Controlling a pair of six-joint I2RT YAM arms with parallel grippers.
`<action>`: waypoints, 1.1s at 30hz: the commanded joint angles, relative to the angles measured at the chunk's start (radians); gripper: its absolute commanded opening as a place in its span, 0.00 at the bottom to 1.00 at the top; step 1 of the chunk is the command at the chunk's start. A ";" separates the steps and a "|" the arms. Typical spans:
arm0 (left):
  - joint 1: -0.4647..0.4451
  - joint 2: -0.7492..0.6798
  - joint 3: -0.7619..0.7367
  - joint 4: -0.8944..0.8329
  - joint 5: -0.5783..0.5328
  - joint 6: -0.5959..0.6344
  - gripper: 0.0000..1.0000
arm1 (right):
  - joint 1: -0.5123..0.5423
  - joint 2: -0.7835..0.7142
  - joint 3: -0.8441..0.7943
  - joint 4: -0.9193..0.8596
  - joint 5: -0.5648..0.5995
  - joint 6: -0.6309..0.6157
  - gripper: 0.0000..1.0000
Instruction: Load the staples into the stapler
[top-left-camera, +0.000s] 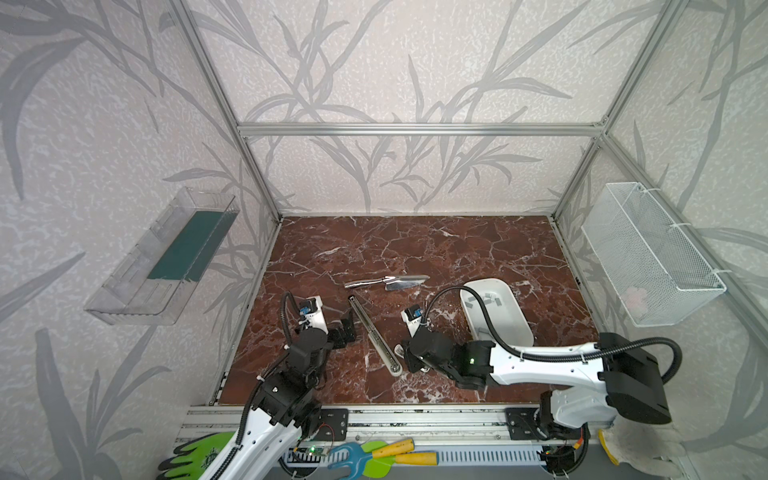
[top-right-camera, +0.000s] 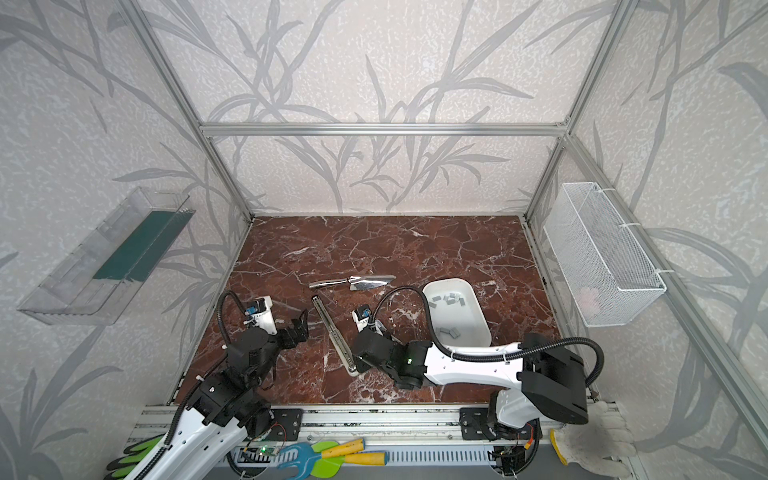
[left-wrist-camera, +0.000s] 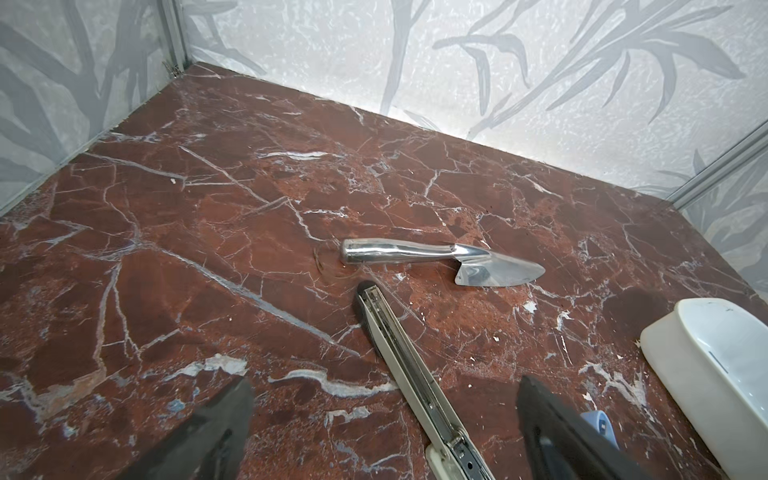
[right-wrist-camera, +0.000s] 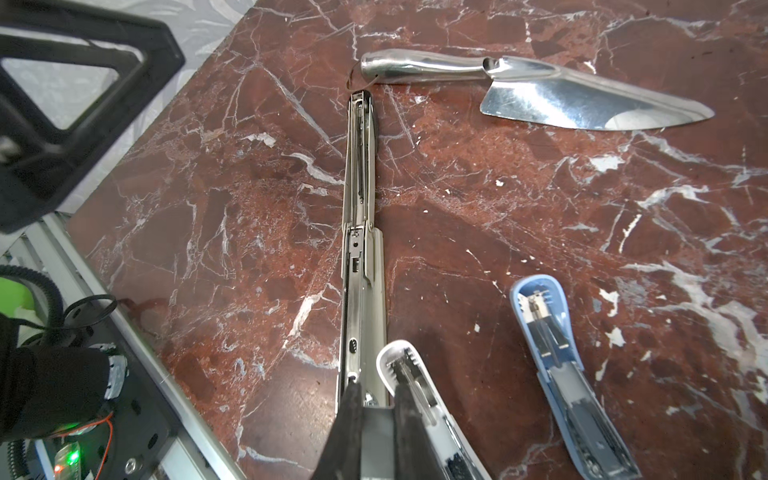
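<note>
Marble table (top-left-camera: 415, 249), opened stapler (top-left-camera: 374, 332), staples (top-left-camera: 488, 299) (white tray (top-left-camera: 513, 322))

I see bright, even light that seems to come from above; shadows on the tabletop (top-left-camera: 415, 249) are soft. The steel trowel (right-wrist-camera: 582, 99) glares. Both top views bend at the edges. On the left hand (left-wrist-camera: 386, 382) the fingers (left-wrist-camera: 208, 432) look blurred.

Entry: you will find no legible text, label, brand or number in any view. The dark print on the green glove (top-left-camera: 195, 446) in both top views is too small to read.
</note>
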 joint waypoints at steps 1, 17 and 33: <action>0.006 -0.030 -0.019 -0.037 -0.033 -0.033 0.99 | 0.010 0.039 0.039 -0.004 0.028 0.017 0.08; 0.006 -0.030 -0.037 -0.074 0.196 -0.089 0.99 | 0.084 0.159 0.139 -0.069 0.111 0.070 0.08; 0.007 -0.053 -0.034 -0.055 0.107 -0.056 0.99 | 0.084 0.293 0.257 -0.131 0.144 0.064 0.08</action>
